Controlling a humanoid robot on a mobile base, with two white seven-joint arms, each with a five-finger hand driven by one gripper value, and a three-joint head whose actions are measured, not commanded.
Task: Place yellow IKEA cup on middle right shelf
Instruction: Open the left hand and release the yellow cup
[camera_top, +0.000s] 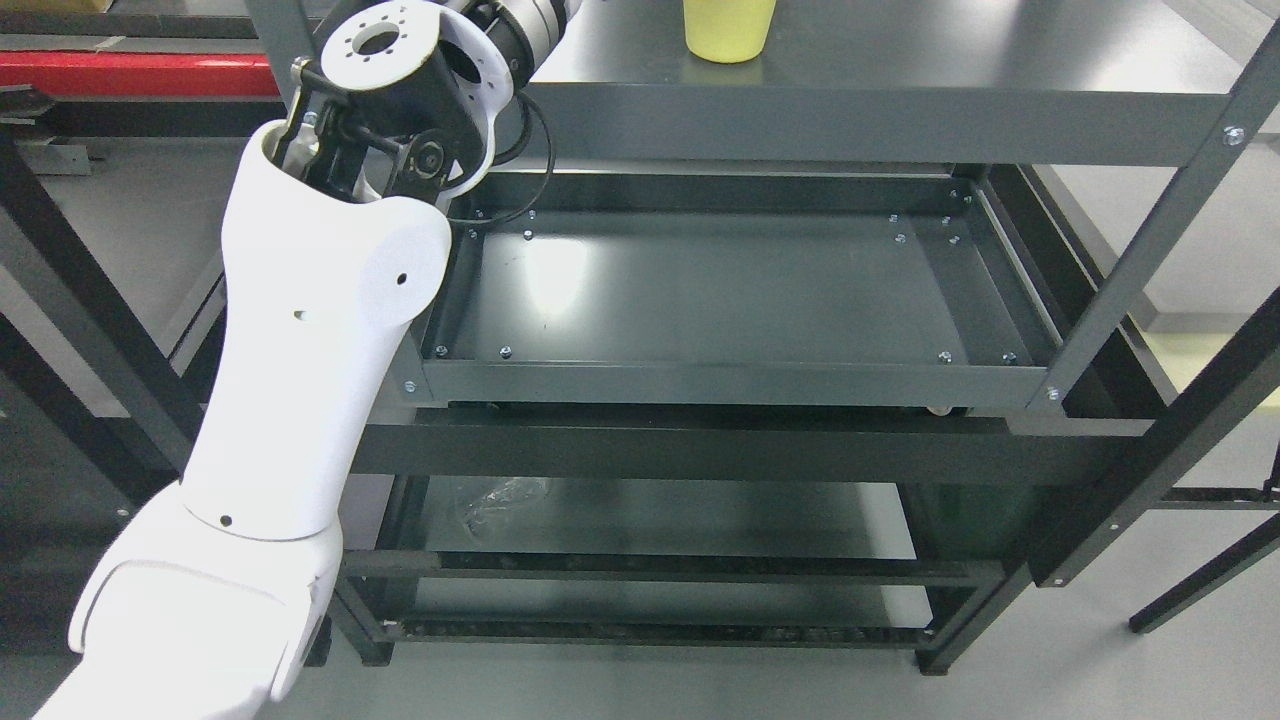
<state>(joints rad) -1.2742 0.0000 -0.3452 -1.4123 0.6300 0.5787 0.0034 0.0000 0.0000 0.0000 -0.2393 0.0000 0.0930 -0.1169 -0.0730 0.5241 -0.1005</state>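
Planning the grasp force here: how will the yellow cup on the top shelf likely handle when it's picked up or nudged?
The yellow cup looks like stiff plastic, so probably light and unlikely to break. Its smooth, slightly shiny wall may slip in a loose grip. It seems to narrow toward its base on the smooth top shelf, so a sideways push might slide or tip it.

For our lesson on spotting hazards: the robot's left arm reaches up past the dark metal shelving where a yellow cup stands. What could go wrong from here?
1. The yellow plastic cup stands near the front edge of the dark metal top shelf; a nudge might tip it off.
2. The white left arm passes close to the shelf's corner post and could strike it.
3. The hand is out of view, so any grasp cannot be checked.
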